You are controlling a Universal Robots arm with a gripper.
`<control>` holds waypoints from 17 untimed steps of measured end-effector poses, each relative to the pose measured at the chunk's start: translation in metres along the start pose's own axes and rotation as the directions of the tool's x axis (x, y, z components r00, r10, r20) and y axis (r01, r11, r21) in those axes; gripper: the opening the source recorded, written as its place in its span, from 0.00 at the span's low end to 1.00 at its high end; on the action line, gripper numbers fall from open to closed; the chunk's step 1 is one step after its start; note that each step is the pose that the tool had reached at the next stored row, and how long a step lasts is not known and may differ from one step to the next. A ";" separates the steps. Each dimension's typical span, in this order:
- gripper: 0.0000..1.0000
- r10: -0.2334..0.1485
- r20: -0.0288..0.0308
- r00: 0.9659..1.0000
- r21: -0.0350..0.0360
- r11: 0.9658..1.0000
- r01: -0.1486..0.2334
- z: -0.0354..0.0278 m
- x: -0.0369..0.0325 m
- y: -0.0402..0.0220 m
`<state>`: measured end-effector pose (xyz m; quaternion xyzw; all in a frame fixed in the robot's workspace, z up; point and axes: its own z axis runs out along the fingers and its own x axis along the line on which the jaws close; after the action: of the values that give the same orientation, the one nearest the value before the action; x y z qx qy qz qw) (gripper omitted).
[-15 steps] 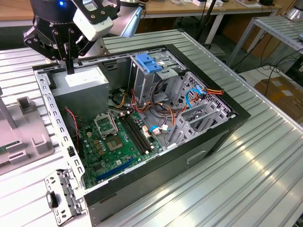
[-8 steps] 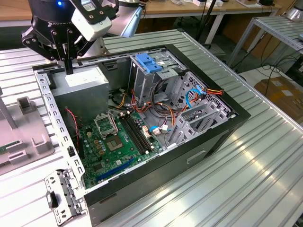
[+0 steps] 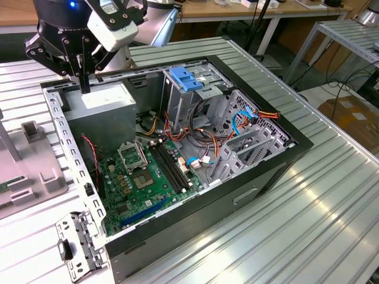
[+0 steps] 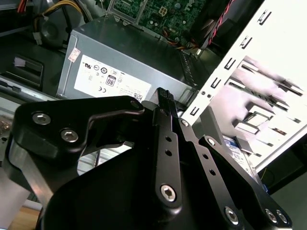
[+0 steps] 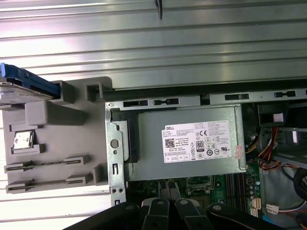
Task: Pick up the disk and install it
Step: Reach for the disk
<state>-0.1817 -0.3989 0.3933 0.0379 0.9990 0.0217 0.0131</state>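
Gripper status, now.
Gripper: fingers shut, holding nothing, above the power supply. The disk lies ungrasped on the grey stand beside the case.

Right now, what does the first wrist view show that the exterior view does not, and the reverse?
The first wrist view adds the disk, blue-framed, lying on the grey holder outside the case. The exterior view adds the blue latch atop the drive cage. Shared: that holder, the grey power supply and the gripper, shut, near it.
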 end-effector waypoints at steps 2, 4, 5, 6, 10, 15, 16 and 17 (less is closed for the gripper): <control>0.11 0.000 0.000 1.000 0.000 1.000 0.000 0.0000 0.0006 0.0000; 0.11 0.000 0.000 1.000 0.000 1.000 0.000 0.0000 0.0013 -0.0001; 0.11 0.000 0.000 1.000 0.000 1.000 0.000 0.0000 0.0016 -0.0001; 0.11 0.000 0.000 1.000 0.000 1.000 0.000 -0.0001 0.0019 -0.0002; 0.11 0.000 0.000 1.000 0.000 1.000 0.000 -0.0001 0.0034 -0.0003; 0.11 0.000 0.000 1.000 0.000 1.000 0.000 -0.0001 0.0053 -0.0004; 0.11 0.000 0.000 1.000 0.000 1.000 0.000 -0.0001 0.0057 -0.0004; 0.11 0.000 0.000 1.000 0.000 1.000 0.000 -0.0001 0.0064 -0.0005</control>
<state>-0.1882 -0.3990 0.3932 0.0379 0.9990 0.0217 0.0131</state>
